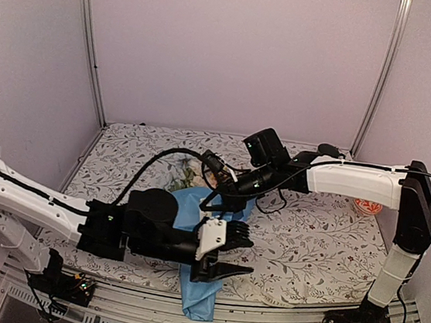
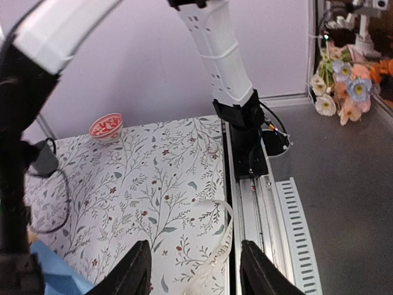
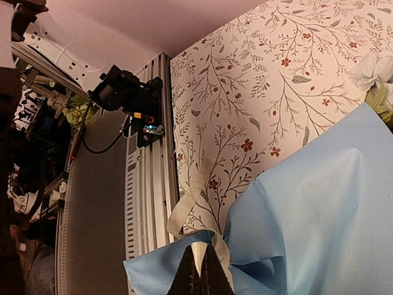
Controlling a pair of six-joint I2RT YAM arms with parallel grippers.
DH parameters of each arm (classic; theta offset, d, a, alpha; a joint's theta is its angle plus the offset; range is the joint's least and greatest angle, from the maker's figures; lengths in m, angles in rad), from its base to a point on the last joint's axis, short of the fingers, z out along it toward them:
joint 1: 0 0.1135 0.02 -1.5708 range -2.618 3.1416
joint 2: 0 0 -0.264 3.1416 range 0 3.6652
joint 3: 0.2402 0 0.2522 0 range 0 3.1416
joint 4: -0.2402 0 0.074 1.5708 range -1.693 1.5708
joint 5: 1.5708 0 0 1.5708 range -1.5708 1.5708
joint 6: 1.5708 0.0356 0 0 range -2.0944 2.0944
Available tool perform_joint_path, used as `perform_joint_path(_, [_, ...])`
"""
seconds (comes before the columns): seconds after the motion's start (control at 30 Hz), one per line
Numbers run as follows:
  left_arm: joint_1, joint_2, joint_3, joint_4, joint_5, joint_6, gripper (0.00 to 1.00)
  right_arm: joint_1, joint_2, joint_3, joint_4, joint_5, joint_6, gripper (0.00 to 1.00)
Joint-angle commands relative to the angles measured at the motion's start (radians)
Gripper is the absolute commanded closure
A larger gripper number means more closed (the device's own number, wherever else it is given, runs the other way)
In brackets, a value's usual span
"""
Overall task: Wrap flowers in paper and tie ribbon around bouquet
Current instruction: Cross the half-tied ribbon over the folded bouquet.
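On the counter (image 1: 324,236), lower centre of the top view, the bouquet (image 1: 198,296) lies wrapped, so you're likely at the tying step. Your right fingers (image 3: 212,279) pinch the ribbon (image 3: 187,203). Your left fingers (image 2: 132,273) gape half-wide, empty, above its loose tail, so grab that next.

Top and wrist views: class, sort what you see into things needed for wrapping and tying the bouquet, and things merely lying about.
Belongs to the job:
blue paper
flowers
ribbon

Just lying about:
red-patterned bowl
spare flowers off the table
floral tablecloth
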Motion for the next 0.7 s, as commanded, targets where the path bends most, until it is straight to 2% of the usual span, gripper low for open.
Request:
perform_joint_path(0.0, [0.115,-0.191,-0.229,0.168,-0.135,-0.261,0.61,0.018,0.014,0.021,0.036,-0.012,0.020,1.00])
perform_joint_path(0.1, [0.253,-0.275,-0.336,0.144,-0.142,-0.425,0.62,0.023,0.009,0.018,0.052,-0.016,0.035,1.00])
perform_joint_path(0.17, [0.285,-0.314,-0.396,0.139,-0.167,-0.441,0.53,0.025,0.005,0.014,0.061,-0.018,0.042,1.00])
perform_joint_path(0.27, [0.318,-0.328,-0.440,0.164,-0.114,-0.417,0.33,0.028,-0.005,0.001,0.076,-0.029,0.049,1.00])
perform_joint_path(0.33, [0.336,-0.298,-0.449,0.196,-0.059,-0.392,0.28,0.029,-0.008,-0.004,0.085,-0.034,0.050,1.00])
perform_joint_path(0.47, [0.350,-0.212,-0.461,0.312,0.054,-0.355,0.31,0.033,-0.009,-0.003,0.092,-0.041,0.050,1.00])
perform_joint_path(0.6, [0.373,-0.141,-0.467,0.399,0.003,-0.367,0.44,0.038,-0.010,-0.006,0.096,-0.065,0.050,1.00])
perform_joint_path(0.67, [0.389,-0.111,-0.461,0.428,0.032,-0.371,0.48,0.038,-0.012,-0.009,0.096,-0.073,0.046,1.00])
